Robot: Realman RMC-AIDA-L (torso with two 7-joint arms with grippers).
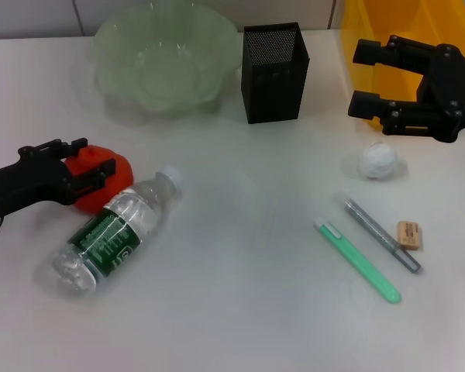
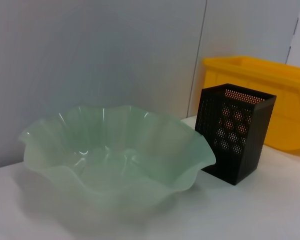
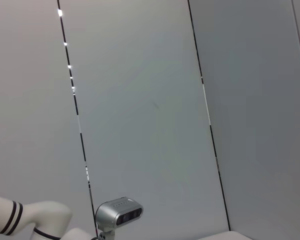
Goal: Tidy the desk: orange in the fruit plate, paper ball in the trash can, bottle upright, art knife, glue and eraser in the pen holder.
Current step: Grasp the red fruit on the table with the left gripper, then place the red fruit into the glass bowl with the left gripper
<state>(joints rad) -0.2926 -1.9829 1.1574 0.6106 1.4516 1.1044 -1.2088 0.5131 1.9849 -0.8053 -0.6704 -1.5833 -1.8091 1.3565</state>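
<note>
The left gripper [image 1: 101, 175] reaches in low and level, fingers clamped around the orange [image 1: 101, 180] on the table [image 1: 240, 271] beside the lying bottle [image 1: 112, 231]. The right gripper [image 1: 364, 77] hovers spread wide above the paper ball [image 1: 380, 161].

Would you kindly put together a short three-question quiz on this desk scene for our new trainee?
1. True or false: the bottle stands upright.
2. Which does the left hand close around: A) paper ball B) orange C) eraser?
3. What lies in the fruit plate?

Key: 1. False, it lies on its side. 2. B. 3. Nothing; it is empty.
</note>
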